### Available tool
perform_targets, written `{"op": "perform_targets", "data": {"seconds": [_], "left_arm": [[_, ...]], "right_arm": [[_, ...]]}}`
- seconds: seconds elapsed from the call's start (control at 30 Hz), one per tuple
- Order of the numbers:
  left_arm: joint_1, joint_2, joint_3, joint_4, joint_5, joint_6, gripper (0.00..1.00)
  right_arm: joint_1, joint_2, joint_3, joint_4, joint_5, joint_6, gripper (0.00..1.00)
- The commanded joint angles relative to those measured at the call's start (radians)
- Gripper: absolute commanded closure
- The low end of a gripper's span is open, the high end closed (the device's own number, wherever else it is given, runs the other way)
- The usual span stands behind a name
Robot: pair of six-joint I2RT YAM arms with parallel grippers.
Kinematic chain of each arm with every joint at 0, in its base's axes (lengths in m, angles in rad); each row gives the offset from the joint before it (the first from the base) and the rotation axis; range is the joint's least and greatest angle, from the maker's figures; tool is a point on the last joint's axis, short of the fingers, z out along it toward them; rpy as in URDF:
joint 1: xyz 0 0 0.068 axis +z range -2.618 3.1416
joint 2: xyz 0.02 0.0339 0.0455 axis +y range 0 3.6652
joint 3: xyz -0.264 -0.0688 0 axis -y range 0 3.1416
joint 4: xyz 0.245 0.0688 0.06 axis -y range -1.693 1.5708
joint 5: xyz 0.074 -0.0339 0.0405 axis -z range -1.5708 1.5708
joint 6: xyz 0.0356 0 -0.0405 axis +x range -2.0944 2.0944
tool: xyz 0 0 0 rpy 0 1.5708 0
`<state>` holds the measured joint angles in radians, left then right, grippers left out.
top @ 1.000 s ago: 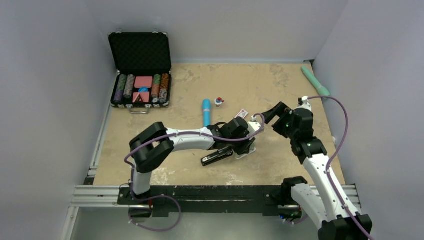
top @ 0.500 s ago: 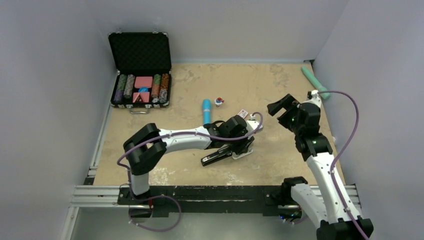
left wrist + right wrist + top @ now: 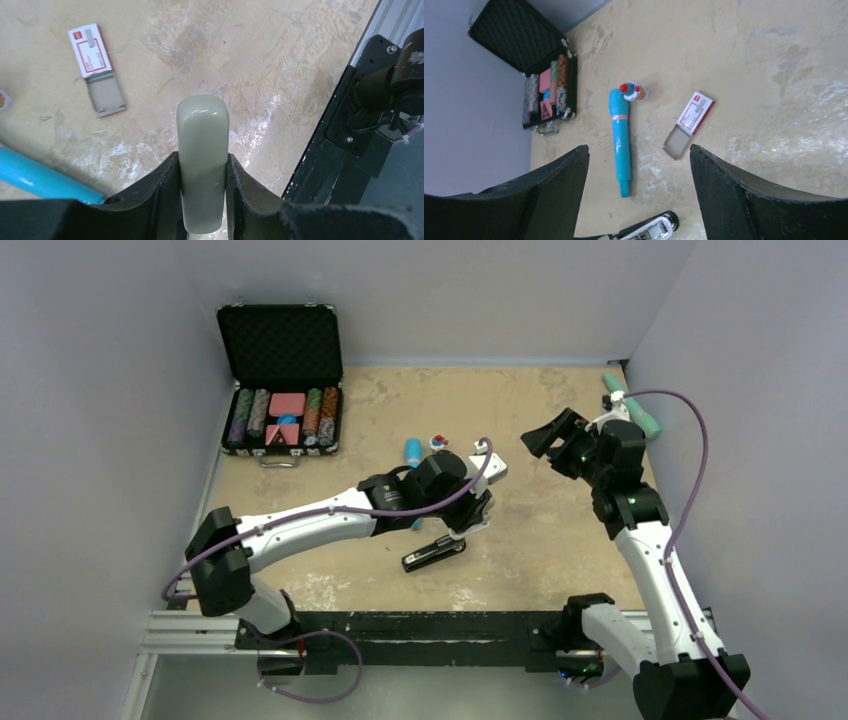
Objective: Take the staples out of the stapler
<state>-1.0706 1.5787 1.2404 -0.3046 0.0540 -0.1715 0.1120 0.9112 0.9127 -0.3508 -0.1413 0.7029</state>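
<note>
The black stapler lies on the table with its white magazine showing in the right wrist view. My left gripper hangs just above and beyond its right end. In the left wrist view the left gripper is shut on a pale grey rounded thing, held off the table. I cannot tell what that thing is. My right gripper is open and empty, raised at the right; it looks down on the scene.
An open red-and-white staple box lies beyond the stapler and shows in the left wrist view. A blue pen and a small toy lie mid-table. An open poker-chip case stands far left and a green tool far right.
My left gripper has risen from the stapler's right end and swung up and left with the pale thing. The stapler has stayed put. My right gripper has drawn back toward the far right.
</note>
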Motion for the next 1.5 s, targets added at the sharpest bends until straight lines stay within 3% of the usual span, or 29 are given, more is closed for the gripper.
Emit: {"op": "perform_targets", "data": {"seconds": [0.0,0.3,0.6,0.77,0.97,1.13,1.37,1.47], "left_arm": [[0.025,-0.12,0.029,-0.028,-0.064,0.024,1.0],[0.091,-0.301,-0.146,0.082,-0.079,0.064,1.0],[0.102,-0.345,-0.14,0.043,-0.148,0.083,1.0],[0.103,-0.353,-0.123,0.001,-0.168,0.086,1.0],[0.103,-0.384,-0.131,-0.026,-0.164,0.087,1.0],[0.103,-0.407,-0.143,-0.051,-0.167,0.087,1.0],[0.103,-0.451,-0.192,-0.04,-0.151,0.079,1.0],[0.103,-0.5,-0.249,0.041,-0.132,0.078,1.0]], "right_arm": [[0.01,0.024,0.007,0.057,-0.203,-0.02,0.23],[0.194,0.065,-0.126,0.203,-0.243,0.094,0.25],[0.382,0.14,-0.246,0.434,-0.253,0.269,0.26],[0.431,0.164,-0.261,0.471,-0.2,0.294,0.41],[0.441,0.207,-0.248,0.486,-0.198,0.274,0.44],[0.441,0.218,-0.169,0.387,-0.164,0.215,0.45],[0.441,0.195,-0.092,0.311,-0.119,0.182,0.6],[0.445,0.203,-0.113,0.337,-0.142,0.184,0.75]]}}
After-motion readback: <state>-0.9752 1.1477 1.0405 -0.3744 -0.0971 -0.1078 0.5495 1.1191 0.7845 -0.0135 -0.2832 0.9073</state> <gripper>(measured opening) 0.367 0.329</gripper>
